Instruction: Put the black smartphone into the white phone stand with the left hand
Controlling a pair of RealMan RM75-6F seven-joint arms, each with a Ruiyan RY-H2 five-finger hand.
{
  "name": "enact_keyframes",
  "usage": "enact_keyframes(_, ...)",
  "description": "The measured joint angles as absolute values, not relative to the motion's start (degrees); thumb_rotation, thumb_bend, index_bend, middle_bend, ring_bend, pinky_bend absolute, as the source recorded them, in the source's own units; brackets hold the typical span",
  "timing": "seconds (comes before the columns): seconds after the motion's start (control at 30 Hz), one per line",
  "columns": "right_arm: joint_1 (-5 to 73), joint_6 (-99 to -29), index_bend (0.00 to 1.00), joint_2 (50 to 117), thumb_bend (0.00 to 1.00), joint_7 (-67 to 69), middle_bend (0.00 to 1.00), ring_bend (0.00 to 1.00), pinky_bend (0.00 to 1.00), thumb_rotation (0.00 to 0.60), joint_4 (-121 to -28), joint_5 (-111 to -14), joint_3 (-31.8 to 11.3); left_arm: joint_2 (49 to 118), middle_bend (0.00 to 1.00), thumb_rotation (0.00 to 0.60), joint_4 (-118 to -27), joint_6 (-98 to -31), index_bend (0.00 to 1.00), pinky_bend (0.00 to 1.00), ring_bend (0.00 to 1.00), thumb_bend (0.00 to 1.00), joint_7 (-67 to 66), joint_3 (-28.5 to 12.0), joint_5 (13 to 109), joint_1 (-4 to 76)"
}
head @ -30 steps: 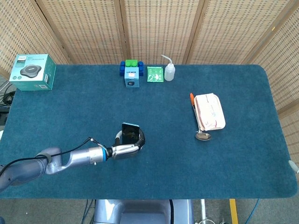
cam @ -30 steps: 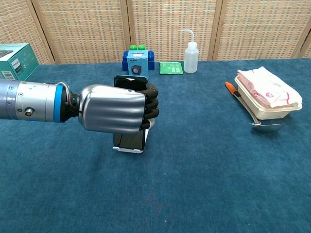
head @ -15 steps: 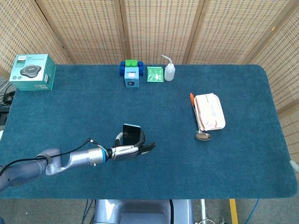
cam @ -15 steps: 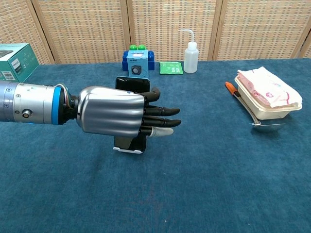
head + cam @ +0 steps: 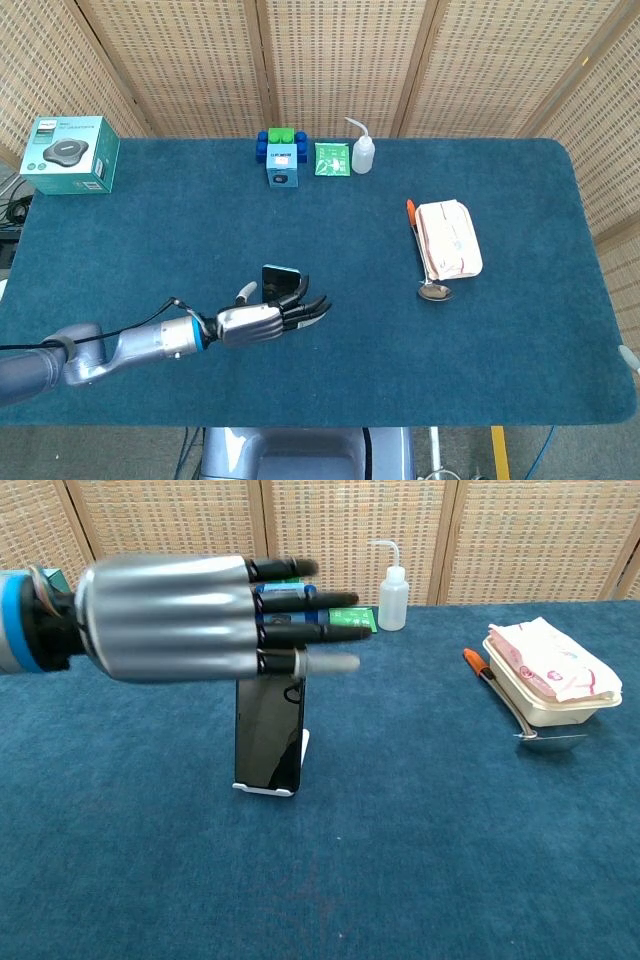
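Black smartphone (image 5: 268, 736) stands upright in white phone stand (image 5: 300, 763) (screen forward); left hand (image 5: 170, 615) empty, fingers outstretched

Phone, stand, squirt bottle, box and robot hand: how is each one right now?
black smartphone: upright in the stand, let go.
white phone stand: holding the phone.
left hand: open, fingers straight, holding nothing.
squeeze bottle: standing, capped.
white container: packet on top.
green box: closed.

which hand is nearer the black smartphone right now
Left. The left hand hovers open just above and in front of the black smartphone, which stands in the white phone stand. Of the right hand only a fingertip appears, at the head view's right edge.
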State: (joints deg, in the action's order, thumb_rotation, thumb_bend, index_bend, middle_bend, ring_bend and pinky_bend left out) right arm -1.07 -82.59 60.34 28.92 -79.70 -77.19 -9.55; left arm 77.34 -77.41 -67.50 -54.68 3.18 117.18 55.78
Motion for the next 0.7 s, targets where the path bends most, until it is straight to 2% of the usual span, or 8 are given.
enact_keyframes(0.13, -1.1, -83.01, 0.0, 60.3, 0.26, 28.07, 0.0, 0.0, 0.0, 0.6, -80.28, -77.73, -9.35, 74.25, 0.0, 0.6, -80.23, -77.74, 0.0, 0.17, 0.0, 0.0, -46.84, 2.35, 114.32, 50.46)
enact_keyframes(0.23, -1.06, -83.28, 0.0, 60.29, 0.26, 27.29, 0.0, 0.0, 0.0, 0.6, -80.8, -78.08, -9.21, 72.9, 0.0, 0.6, -81.48, -82.4, 0.0, 0.14, 0.0, 0.0, -39.57, 2.05, 110.4, 46.12)
enact_keyframes(0.53, -0.87, -83.96, 0.0, 60.46, 0.26, 24.2, 0.0, 0.0, 0.0, 0.6, -82.31, -78.74, -8.84, 72.92, 0.0, 0.6, -83.49, -87.6, 0.0, 0.03, 0.0, 0.0, -13.89, 1.33, 89.71, 31.03)
enact_keyframes(0.7, -0.91, -84.62, 0.0, 60.89, 0.26, 22.45, 0.0, 0.0, 0.0, 0.6, -82.48, -78.59, -8.93, 71.99, 0.0, 0.6, -89.35, -89.47, 0.0, 0.0, 0.0, 0.0, -9.38, 1.41, 80.7, 22.41)
